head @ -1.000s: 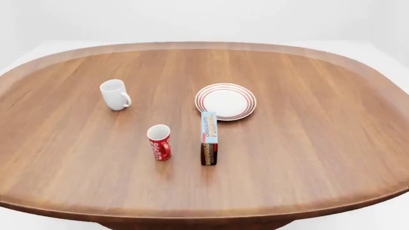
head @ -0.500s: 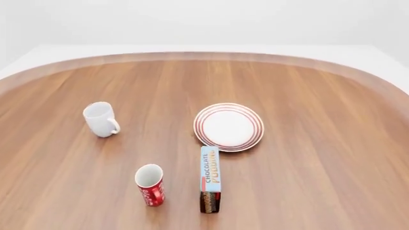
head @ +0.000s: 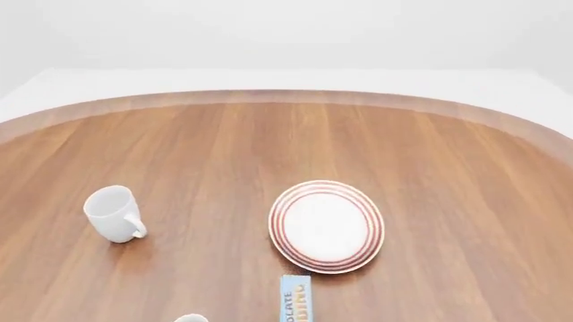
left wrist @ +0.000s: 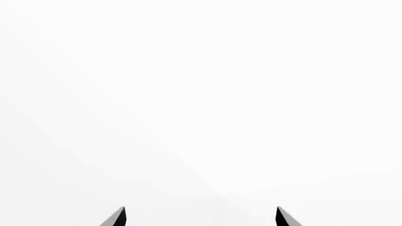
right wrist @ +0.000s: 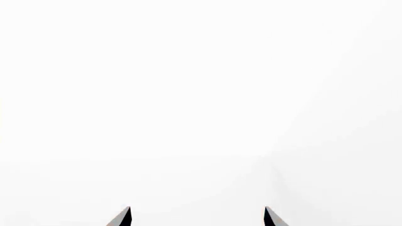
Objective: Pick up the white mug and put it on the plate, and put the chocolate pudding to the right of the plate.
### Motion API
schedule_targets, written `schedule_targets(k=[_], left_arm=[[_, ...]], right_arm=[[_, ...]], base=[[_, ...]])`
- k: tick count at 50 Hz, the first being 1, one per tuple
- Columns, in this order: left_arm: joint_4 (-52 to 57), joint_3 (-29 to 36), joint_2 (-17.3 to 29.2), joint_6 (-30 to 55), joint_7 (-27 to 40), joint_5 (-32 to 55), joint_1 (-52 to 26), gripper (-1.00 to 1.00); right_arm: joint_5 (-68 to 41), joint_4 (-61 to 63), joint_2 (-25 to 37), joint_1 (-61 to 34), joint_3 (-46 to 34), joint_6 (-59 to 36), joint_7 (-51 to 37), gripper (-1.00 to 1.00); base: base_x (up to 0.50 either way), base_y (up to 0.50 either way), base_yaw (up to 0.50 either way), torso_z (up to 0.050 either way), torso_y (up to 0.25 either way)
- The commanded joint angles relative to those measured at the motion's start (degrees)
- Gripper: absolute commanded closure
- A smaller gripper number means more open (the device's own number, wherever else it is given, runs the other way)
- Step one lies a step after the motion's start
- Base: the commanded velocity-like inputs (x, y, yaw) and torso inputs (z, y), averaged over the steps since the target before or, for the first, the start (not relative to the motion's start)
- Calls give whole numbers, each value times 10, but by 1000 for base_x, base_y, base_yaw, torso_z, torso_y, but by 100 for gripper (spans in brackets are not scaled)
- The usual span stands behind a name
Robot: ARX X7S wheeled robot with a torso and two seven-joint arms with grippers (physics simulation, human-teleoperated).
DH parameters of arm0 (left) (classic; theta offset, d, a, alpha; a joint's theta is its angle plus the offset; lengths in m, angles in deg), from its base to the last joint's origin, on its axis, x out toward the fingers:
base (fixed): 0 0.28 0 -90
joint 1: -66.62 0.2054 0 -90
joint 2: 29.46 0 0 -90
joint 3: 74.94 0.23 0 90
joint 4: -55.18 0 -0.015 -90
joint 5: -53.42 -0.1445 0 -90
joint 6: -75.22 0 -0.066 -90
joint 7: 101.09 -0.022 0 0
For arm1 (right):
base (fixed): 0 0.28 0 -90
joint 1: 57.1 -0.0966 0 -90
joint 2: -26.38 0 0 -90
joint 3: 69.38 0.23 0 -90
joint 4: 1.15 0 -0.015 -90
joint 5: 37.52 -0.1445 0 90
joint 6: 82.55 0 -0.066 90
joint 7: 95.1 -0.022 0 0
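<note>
The left hand (left wrist: 199, 217) shows only in the left wrist view, as two dark fingertips (left wrist: 116, 218) poking in at the frame's edge, set wide apart with nothing between them, so it stands open and empty. The right hand (right wrist: 196, 217) shows the same way in the right wrist view: two dark tips (right wrist: 122, 218) spread apart, open, holding nothing. Beyond the tips both wrist views show only blank white; no table or object shows in either.

The head view gives what the wrist views lack, and shows neither arm nor hand. It looks down on a wooden table (head: 465, 201) with a rounded, raised far rim and grain running away from the camera. The white mug (head: 111, 213) sits upright on the table's left side, its mouth showing and its loop handle turned toward the near right. The plate (head: 327, 226), white with red rings round its rim, lies flat near the middle, well apart from the mug and bare on top. Just in front of the plate's near edge, close to it, the chocolate pudding (head: 296, 299) carton is cut off by the frame's lower edge. On its light blue face only the letters "OLATE" read plainly, beside part of a row of orange letters. To its left, at the very edge of the frame, a sliver of a pale rim (head: 190, 318) peeks in; it belongs to the red and white cup seen earlier.
</note>
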Motion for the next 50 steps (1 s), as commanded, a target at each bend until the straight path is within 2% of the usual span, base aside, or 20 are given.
schedule_targets(k=[1, 20, 24, 25, 32, 45, 50], left_arm=[[0, 1, 1, 0, 2, 0, 2, -100], [-1, 2, 2, -4, 5, -1, 5, -100], [-3, 4, 2, -6, 5, -2, 6, -100], [-3, 4, 2, -5, 5, -3, 6, -100], [-2, 8, 4, -2, 5, -2, 6, -100], [-6, 18, 6, 3, 5, -8, 7, -100], [-8, 33, 11, 29, 1, -8, 4, -100]], right_arm=[[5, 0, 2, 3, -8, 2, 0, -100], [14, 1, 9, 9, -15, 5, 0, -100], [41, -5, 8, 8, -21, -8, -8, -100], [49, -11, -3, 7, -18, 13, -8, -100], [71, -7, -2, 6, -23, 11, -11, -100], [100, -8, -1, 9, -32, 13, -14, -100], [99, -11, -3, 8, -26, 11, -22, -100]], base=[[500, 0, 0, 0, 10], [500, 1, 0, 0, 1], [500, 9, 0, 0, 0], [500, 11, 0, 0, 0], [13, 15, 0, 0, 0], [97, 501, 0, 0, 0], [29, 45, 0, 0, 0]])
